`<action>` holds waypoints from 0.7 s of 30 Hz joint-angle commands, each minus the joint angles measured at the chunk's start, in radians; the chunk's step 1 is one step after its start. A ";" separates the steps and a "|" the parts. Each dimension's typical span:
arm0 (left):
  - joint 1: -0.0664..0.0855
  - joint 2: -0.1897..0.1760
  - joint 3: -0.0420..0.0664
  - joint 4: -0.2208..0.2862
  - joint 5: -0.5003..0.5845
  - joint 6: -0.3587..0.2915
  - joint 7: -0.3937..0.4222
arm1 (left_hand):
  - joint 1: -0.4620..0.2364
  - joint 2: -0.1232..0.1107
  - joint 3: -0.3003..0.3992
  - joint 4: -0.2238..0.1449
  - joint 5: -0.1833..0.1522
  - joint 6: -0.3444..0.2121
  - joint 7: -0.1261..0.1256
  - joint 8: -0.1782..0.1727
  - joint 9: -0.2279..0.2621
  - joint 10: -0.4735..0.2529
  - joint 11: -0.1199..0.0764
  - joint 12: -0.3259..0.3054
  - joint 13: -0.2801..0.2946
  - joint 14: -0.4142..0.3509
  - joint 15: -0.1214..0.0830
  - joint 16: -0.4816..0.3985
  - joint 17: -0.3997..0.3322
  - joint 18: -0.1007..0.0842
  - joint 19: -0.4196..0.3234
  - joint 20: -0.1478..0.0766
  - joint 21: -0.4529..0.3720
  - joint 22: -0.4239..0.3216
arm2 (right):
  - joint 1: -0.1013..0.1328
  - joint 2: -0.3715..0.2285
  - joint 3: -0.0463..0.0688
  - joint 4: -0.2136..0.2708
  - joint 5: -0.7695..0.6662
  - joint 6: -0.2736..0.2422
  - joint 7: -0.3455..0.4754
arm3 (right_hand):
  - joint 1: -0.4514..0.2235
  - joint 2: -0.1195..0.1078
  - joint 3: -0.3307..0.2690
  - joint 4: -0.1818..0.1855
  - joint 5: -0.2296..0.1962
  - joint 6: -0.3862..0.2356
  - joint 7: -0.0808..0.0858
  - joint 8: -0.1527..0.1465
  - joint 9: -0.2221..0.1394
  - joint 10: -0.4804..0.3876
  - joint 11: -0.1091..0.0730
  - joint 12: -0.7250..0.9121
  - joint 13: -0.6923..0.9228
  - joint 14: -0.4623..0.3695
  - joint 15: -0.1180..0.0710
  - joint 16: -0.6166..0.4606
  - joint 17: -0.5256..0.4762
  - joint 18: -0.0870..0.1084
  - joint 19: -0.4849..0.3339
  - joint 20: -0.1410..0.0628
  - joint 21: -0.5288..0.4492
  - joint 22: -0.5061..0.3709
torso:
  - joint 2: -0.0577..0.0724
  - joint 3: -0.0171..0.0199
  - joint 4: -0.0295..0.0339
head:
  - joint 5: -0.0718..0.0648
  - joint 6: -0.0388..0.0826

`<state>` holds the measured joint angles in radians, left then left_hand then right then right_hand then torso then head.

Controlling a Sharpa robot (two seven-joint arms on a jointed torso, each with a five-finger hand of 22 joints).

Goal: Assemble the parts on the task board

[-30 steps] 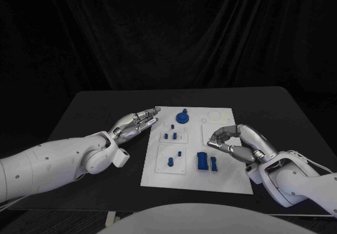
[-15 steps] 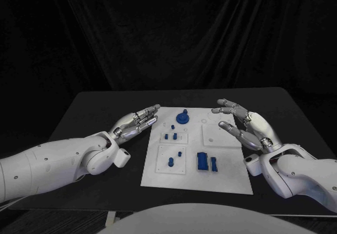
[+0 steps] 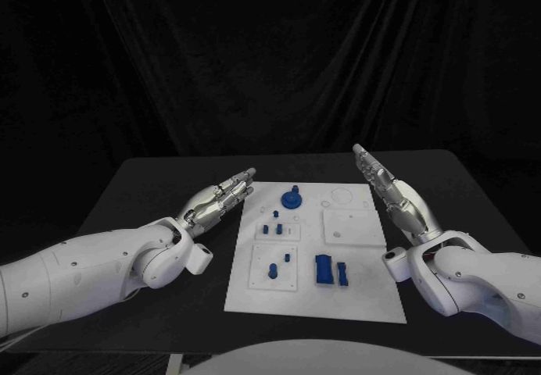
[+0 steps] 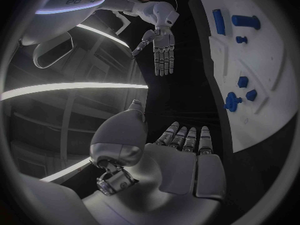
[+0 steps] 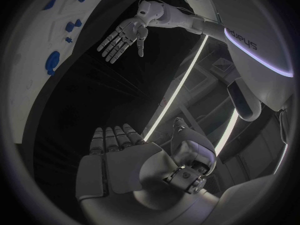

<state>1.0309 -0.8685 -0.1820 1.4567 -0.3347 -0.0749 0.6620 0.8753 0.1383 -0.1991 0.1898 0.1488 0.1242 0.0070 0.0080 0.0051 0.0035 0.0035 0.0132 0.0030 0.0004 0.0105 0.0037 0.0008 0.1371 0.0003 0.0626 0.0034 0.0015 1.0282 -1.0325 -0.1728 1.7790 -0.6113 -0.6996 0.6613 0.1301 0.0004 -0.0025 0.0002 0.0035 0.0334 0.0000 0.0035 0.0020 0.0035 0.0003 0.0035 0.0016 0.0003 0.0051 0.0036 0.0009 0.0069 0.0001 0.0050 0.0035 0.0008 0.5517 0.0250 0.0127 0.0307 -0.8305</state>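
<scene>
The white task board [image 3: 367,289] lies in the middle of the black table. Several blue parts are on it: a round knobbed piece [image 3: 293,198] at its far end, small pegs [image 3: 273,230] in the middle, two blocks lying flat near the front. My left hand [image 3: 219,198] hovers flat and empty at the board's left edge, fingers straight. My right hand [image 3: 389,194] is raised above the board's right edge, fingers stretched out, holding nothing. The left wrist view shows the board [image 4: 270,115] with its blue parts and the right hand [image 4: 164,47] spread wide.
The black table [image 3: 135,195] reaches past the board on both sides. A dark curtain hangs behind it. In the right wrist view the left hand [image 5: 120,40] is spread beside the board [image 5: 44,40].
My right hand, curled over the board's right square a second ago, has uncurled, risen and straightened its fingers. The left hand has barely moved.
</scene>
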 commanded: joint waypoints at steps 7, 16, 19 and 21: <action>0.009 0.037 0.073 0.049 0.157 -0.321 -0.061 | -0.411 -0.065 0.093 -0.090 -0.070 -0.124 -0.007 -0.008 -0.005 -0.003 -0.004 -0.013 -0.003 0.000 -0.010 -0.004 -0.001 -0.062 0.000 -0.063 -0.003 -0.002 | 0.012 0.117 0.079 -0.098 0.316 -0.039 -0.076 | -0.130 0.000 0.002 0.000 -0.003 -0.033 0.000 -0.003 -0.002 -0.004 0.000 -0.004 -0.002 0.000 -0.005 -0.004 -0.001 -0.007 0.000 -0.005 -0.004 -0.001 | -0.005 -0.0154 -0.0078 | -0.018 0.136; 0.016 0.075 0.153 0.096 0.287 -0.594 -0.120 | -0.556 -0.138 0.124 -0.190 -0.149 -0.124 -0.007 -0.008 -0.005 -0.003 -0.004 -0.013 -0.003 0.000 -0.010 -0.004 -0.001 -0.137 0.000 -0.063 -0.003 -0.002 | 0.020 0.226 0.155 -0.187 0.554 -0.064 -0.129 | -0.130 0.000 0.002 0.000 -0.003 -0.033 0.000 -0.003 -0.002 -0.004 0.000 -0.004 -0.002 0.000 -0.005 -0.004 -0.001 -0.007 0.000 -0.005 -0.004 -0.001 | -0.007 -0.0242 -0.0122 | -0.030 0.222; 0.018 0.082 0.168 0.105 0.312 -0.647 -0.132 | -0.591 -0.138 0.199 -0.190 -0.149 -0.124 -0.007 -0.008 -0.005 -0.003 -0.004 -0.013 -0.003 0.000 -0.010 -0.004 -0.001 -0.137 0.000 -0.063 -0.003 -0.002 | 0.021 0.243 0.167 -0.202 0.592 -0.068 -0.137 | -0.130 0.000 0.002 0.000 -0.003 -0.033 0.000 -0.003 -0.002 -0.004 0.000 -0.004 -0.002 0.000 -0.005 -0.004 -0.001 -0.007 0.000 -0.005 -0.004 -0.001 | -0.007 -0.0250 -0.0126 | -0.031 0.230; 0.018 0.085 0.175 0.109 0.323 -0.670 -0.137 | -0.614 -0.138 0.199 -0.190 -0.149 -0.124 -0.007 -0.008 -0.005 -0.003 -0.004 -0.013 -0.003 0.000 -0.010 -0.004 -0.001 -0.137 0.000 -0.063 -0.003 -0.002 | 0.022 0.250 0.171 -0.207 0.605 -0.070 -0.140 | -0.130 0.000 0.002 0.000 -0.003 -0.033 0.000 -0.003 -0.002 -0.004 0.000 -0.004 -0.002 0.000 -0.005 -0.004 -0.001 -0.007 0.000 -0.005 -0.004 -0.001 | -0.007 -0.0250 -0.0127 | -0.031 0.230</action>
<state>1.0461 -0.7854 -0.0080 1.5612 -0.0786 -0.6257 0.5492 0.3521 0.0120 -0.0529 0.0381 0.0186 0.0142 0.0000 0.0051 0.0012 0.0033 0.0035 0.0033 0.0011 -0.0032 0.0070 0.0037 0.0012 0.0287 0.0029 0.0084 0.0034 0.0017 1.0481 -0.7836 -0.0026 1.5743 -0.0947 -0.7440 0.5599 0.0063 -0.0011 -0.0024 0.0001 0.0035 0.0038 -0.0001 0.0035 0.0011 0.0035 0.0002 0.0037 0.0010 0.0003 0.0052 0.0037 0.0010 0.0073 0.0001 0.0051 0.0035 0.0011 0.5448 0.0014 0.0008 0.0000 -0.6028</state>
